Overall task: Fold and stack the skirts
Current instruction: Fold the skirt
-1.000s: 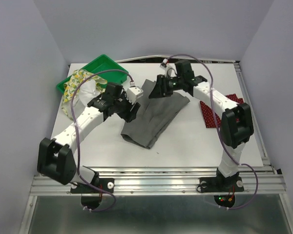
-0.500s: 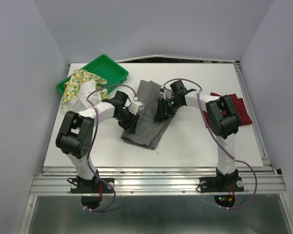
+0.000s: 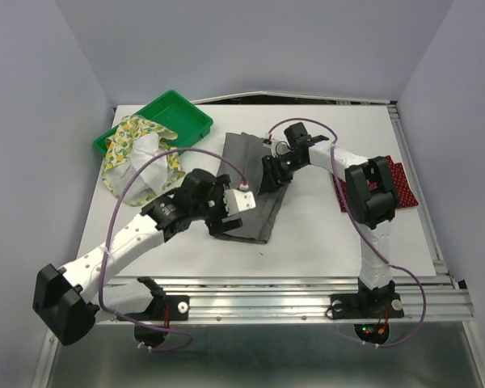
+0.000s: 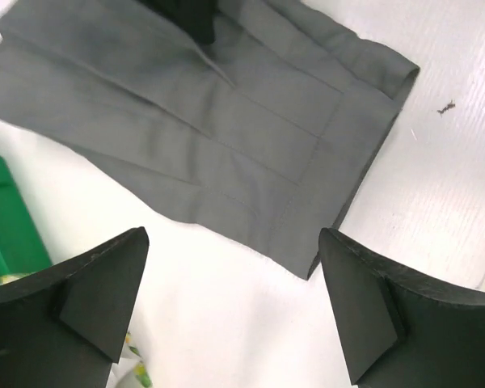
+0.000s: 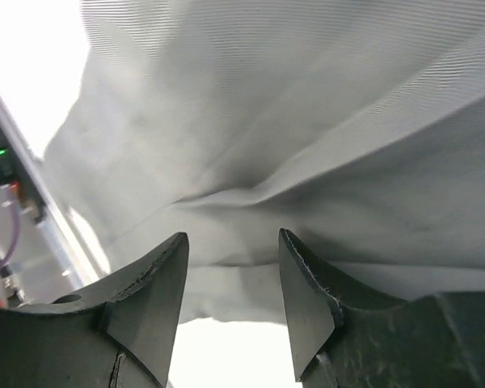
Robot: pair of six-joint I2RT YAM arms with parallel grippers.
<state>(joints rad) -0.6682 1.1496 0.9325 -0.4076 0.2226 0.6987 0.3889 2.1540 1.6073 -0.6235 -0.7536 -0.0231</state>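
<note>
Grey skirt (image 3: pixel 241 162) is laid part-folded mid-table, left jaws spread wide above, right jaws parted on it; lemon skirt (image 3: pixel 141 153) and red skirt (image 3: pixel 404 182) are left unstacked.

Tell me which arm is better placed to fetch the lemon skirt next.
Left. Its jaws stand wide open and empty at the edge of the grey skirt, and the lemon skirt lies on its side. The right arm has its jaws down on the grey skirt, farther away.
</note>
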